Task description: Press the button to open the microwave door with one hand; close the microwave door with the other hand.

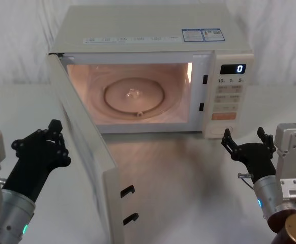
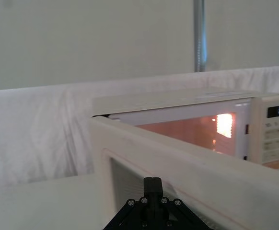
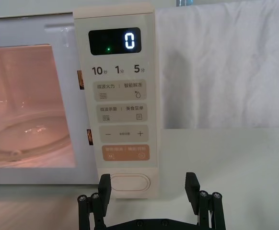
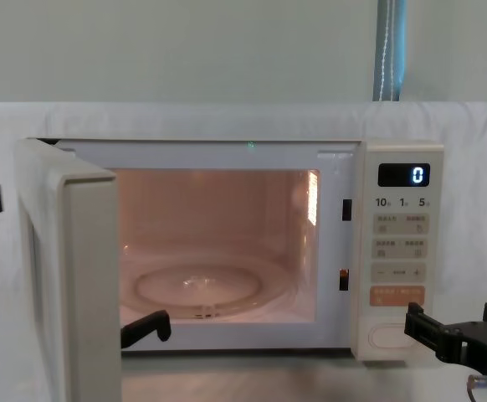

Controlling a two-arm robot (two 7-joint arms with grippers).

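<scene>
Microwave door (image 1: 87, 152) swung wide, hinged at the robot's left, cavity lit, glass turntable (image 1: 137, 95) inside empty. Door judged a stiff, light panel on a free hinge; no grasp needed, a flat push on its outer face near the free edge should swing it, latch hooks wanting a firm last nudge.

Left gripper (image 1: 56, 137) sits just outside the door's outer face, near but contact not clear; jaw spread cannot be told. Right gripper (image 3: 148, 189) hovers just in front of the control panel's lower end, jaws wide, holding nothing. The button (image 3: 130, 183) lies between them in the wrist view, apart from the fingertips. Display reads 0.

Surface: pale, smooth tabletop (image 1: 188, 168), faintly reflecting the cavity glow. Room: white cloth draped behind the oven (image 4: 185, 117), plain wall above.
</scene>
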